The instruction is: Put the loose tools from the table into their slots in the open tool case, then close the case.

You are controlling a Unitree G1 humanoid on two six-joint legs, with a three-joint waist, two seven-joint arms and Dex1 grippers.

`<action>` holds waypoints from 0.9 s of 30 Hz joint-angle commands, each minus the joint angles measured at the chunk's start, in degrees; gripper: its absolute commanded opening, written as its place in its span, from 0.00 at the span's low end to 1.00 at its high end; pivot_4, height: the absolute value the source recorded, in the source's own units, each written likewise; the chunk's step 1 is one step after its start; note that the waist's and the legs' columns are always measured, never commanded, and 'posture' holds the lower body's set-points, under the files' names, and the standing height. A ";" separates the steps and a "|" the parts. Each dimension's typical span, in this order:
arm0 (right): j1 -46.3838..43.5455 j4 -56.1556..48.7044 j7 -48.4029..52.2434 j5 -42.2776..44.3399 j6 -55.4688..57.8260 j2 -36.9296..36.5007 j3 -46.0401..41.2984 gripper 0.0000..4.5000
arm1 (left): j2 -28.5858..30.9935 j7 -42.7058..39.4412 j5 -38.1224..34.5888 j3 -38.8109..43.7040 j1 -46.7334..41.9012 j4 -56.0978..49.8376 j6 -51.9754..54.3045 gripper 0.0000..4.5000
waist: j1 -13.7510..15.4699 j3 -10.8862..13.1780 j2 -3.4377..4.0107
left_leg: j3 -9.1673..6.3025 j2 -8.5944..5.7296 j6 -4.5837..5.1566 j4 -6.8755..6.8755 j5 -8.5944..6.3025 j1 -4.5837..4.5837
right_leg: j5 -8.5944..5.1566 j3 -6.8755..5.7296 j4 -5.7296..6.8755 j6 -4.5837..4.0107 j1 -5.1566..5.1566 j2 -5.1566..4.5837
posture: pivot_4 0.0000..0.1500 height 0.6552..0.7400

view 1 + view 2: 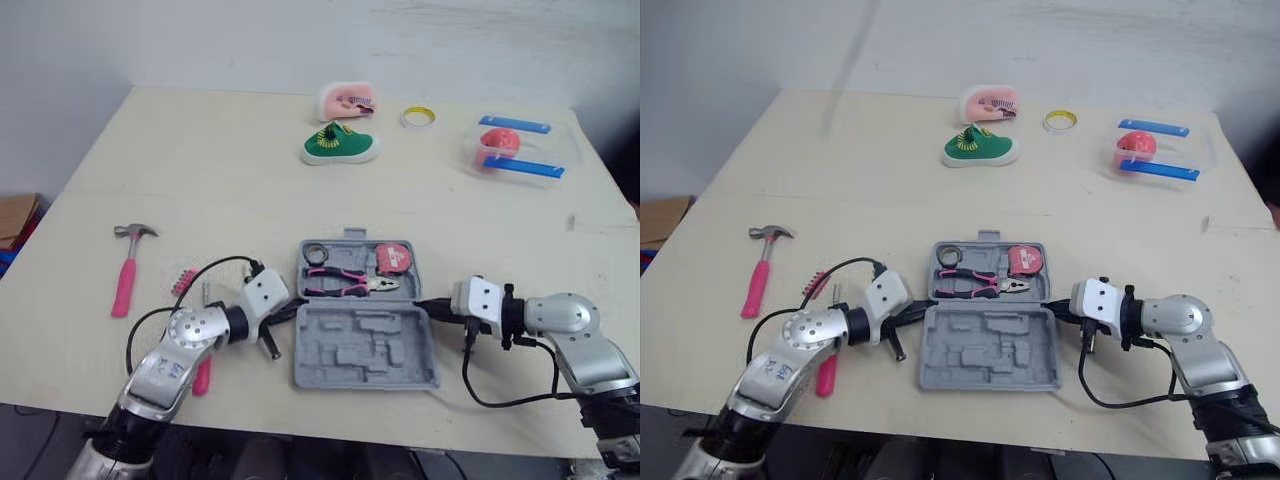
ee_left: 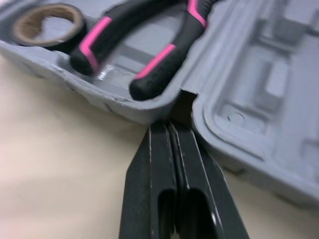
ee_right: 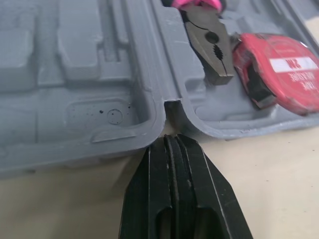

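Both our grippers are pinched closed on nothing, with the left gripper point(image 2: 172, 130) and the right gripper point(image 3: 174, 142) each pointing its tips at a hinge notch on opposite sides of the open tool case point(image 1: 365, 352). Between them, the case's far half holds a tape roll point(image 1: 316, 252), pliers point(image 1: 345, 286) and a red tape measure point(image 3: 284, 69) marked "2M" — the near half lies bare. Outboard of our left gripper lie the hammer point(image 1: 126, 275), a strip of bits point(image 1: 182, 281) and a pink screwdriver point(image 1: 202, 378).
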 commanded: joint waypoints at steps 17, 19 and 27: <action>-1.68 -3.66 -3.70 -1.69 2.24 2.04 1.16 0.02 | 1.66 -1.47 1.70 1.58 0.88 1.05 -0.73 0.00 | -0.13 0.00 0.00 | 0.00 0.01 -0.04 -0.01 0.02 0.03 | 0.00 0.01 0.04 0.00 -0.02 0.01 | 1.00 1.00; -1.64 -3.68 -3.19 -1.27 2.25 1.60 0.84 0.02 | 2.80 -1.81 1.98 2.41 1.06 1.17 -1.04 0.00 | -0.15 0.00 0.00 | 0.00 0.01 -0.04 -0.01 0.02 0.03 | 0.00 0.01 0.04 0.00 -0.02 0.01 | 1.00 1.00; 5.44 -4.76 -0.61 8.13 3.44 -5.67 -14.75 0.02 | 13.42 -13.17 -9.31 26.33 13.26 -1.15 -10.37 0.00 | -0.07 0.02 0.03 | -0.03 0.02 -0.04 -0.09 0.02 -0.09 | 0.00 -0.03 -0.04 0.00 -0.10 -0.01 | 1.00 1.00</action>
